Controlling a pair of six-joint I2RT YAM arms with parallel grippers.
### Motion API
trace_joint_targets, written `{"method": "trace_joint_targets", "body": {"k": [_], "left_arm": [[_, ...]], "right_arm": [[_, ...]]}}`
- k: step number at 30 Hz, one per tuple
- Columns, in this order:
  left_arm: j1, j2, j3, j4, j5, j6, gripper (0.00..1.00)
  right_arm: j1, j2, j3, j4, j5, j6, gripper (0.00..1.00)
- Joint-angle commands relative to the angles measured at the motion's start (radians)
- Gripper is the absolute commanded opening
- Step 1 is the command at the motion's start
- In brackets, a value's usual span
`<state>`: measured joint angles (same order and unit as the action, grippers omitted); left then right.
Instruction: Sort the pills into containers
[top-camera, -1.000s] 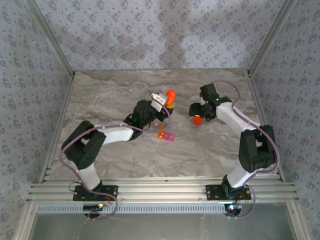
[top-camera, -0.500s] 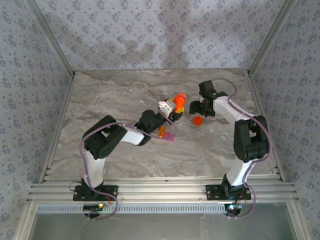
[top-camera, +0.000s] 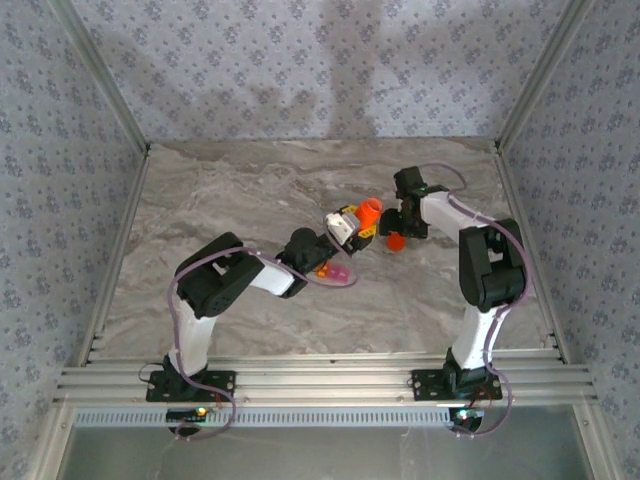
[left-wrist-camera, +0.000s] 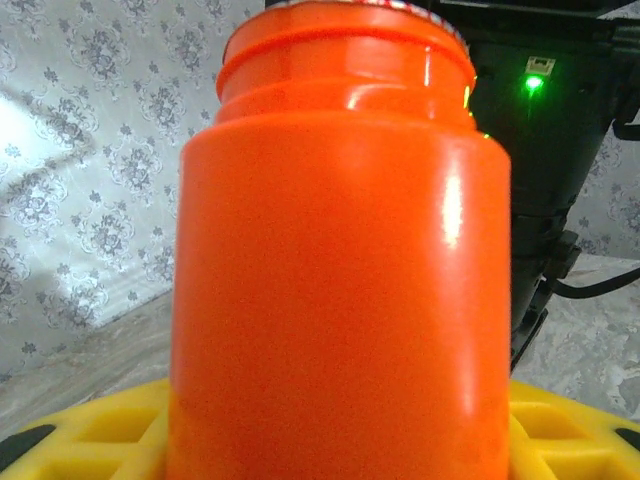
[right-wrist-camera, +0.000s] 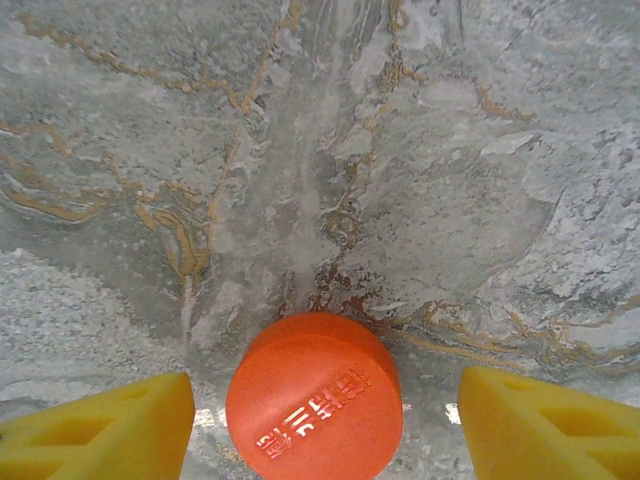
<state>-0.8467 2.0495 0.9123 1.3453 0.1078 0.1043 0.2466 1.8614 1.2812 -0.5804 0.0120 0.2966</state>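
Orange turns up three times for you: one orange cylindrical plastic bottle (left-wrist-camera: 340, 260), one round orange cap (right-wrist-camera: 313, 400) with raised lettering, and the orange half of the containers (top-camera: 333, 271), two tiny translucent boxes joined side by side, the other one pink. Your left gripper (top-camera: 364, 224) clenches the bottle between its yellow fingers (left-wrist-camera: 85, 435). Your right gripper (top-camera: 396, 222) stands spread, the cap lying between its fingers (right-wrist-camera: 110, 430) and touching neither. The containers sit near the left fingers, on the side toward the arm bases.

A second ago the bottle was well apart from the right fingers; now it is just beside them. Cap and containers have not shifted.

You work on a grey marbled table (top-camera: 220, 200) with tan veins, enclosed by flower-patterned walls (top-camera: 300, 60).
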Motion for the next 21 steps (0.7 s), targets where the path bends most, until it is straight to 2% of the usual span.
{"method": "trace_joint_targets", "body": {"k": [1, 12, 21], "left_arm": [[-0.003, -0.004, 0.014, 0.063, 0.01, -0.015, 0.0], [-0.003, -0.018, -0.019, 0.063, -0.029, -0.019, 0.0], [-0.001, -0.035, -0.049, 0.063, -0.02, -0.01, 0.0]], "right_arm": [[0.0, 0.026, 0.025, -0.026, 0.0, -0.02, 0.7], [0.036, 0.068, 0.027, -0.025, 0.014, -0.031, 0.65], [0.045, 0.082, 0.027, -0.033, 0.019, -0.034, 0.6]]}}
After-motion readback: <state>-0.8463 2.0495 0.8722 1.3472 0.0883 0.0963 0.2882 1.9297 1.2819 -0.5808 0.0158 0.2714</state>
